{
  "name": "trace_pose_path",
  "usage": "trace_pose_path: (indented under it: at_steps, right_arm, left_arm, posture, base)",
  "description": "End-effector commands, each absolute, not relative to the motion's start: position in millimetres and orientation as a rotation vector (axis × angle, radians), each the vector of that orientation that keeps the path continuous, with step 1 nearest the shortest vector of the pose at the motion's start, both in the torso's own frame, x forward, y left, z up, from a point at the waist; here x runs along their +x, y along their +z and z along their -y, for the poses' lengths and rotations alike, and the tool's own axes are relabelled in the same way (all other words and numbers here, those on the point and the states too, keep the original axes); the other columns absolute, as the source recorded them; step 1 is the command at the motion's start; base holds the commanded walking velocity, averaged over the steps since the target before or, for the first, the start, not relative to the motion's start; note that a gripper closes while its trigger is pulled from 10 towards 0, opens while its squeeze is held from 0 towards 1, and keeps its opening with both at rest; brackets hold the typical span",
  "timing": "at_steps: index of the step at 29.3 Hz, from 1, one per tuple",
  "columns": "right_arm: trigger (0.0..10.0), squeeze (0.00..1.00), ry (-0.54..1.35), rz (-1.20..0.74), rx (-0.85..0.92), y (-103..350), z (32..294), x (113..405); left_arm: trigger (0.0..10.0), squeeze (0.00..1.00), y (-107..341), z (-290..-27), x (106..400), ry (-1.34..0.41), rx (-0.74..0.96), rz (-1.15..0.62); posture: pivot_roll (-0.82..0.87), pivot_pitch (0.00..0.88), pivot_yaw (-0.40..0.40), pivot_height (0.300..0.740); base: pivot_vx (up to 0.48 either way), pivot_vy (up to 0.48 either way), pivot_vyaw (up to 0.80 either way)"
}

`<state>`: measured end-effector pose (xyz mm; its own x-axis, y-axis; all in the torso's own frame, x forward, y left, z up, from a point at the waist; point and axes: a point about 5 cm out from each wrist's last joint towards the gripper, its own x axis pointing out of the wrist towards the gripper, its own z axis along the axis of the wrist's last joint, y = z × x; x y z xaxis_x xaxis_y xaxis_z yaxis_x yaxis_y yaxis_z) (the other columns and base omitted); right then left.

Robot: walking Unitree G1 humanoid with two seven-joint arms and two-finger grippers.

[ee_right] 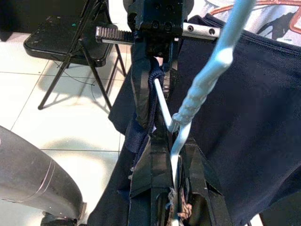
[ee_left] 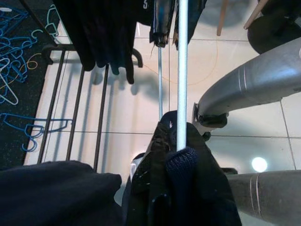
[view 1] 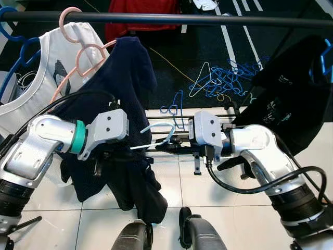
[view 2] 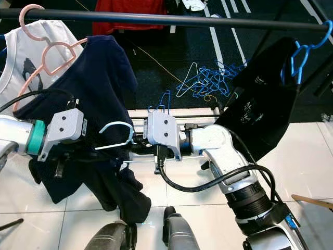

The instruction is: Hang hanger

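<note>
Jaws of both grippers clenched: left gripper on navy shirt, right gripper on light-blue hanger; navy shirt draped.

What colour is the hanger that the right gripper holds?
The hanger is light blue, almost white; the right eye view shows it best, against the dark navy garment.

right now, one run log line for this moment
stage: hanger not yet on rail | left gripper: shut on navy garment | right gripper: shut on pale blue hanger
</note>
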<state>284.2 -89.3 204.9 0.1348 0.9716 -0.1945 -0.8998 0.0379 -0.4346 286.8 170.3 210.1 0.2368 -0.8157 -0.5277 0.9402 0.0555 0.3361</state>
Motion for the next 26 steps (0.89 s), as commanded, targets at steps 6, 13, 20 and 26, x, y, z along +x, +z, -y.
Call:
trace_pose_path:
  at_steps: [6, 13, 20, 26]
  right_arm:
    - [10.0, 0.00, 1.456, 0.220, -0.526, 211.2, 87.1, 282.4]
    - [10.0, 0.00, 1.450, 0.222, -0.535, 209.7, 86.6, 283.0]
    - [10.0, 0.00, 1.432, 0.230, -0.540, 207.0, 85.4, 283.3]
    - [10.0, 0.00, 1.407, 0.237, -0.552, 205.5, 86.9, 284.7]
  left_arm:
    - [0.0, 0.00, 199.1, -179.5, 286.1, -1.343, 0.711, -0.298]
    - [0.0, 0.00, 223.2, -155.2, 281.5, -1.412, 0.590, -0.163]
    - [0.0, 0.00, 235.3, -148.4, 278.5, -1.432, 0.566, -0.111]
    - [10.0, 0.00, 233.8, -153.8, 279.5, -1.410, 0.586, -0.115]
  posture:
    - [-0.01, 0.157, 0.084, 0.740]
    - [0.00, 0.156, 0.087, 0.740]
    - [0.00, 0.157, 0.089, 0.740]
    - [0.00, 0.158, 0.090, 0.740]
  base:
    - [0.000, 0.000, 0.00]
    - [0.000, 0.000, 0.00]
    - [0.000, 0.000, 0.00]
    - [0.000, 0.000, 0.00]
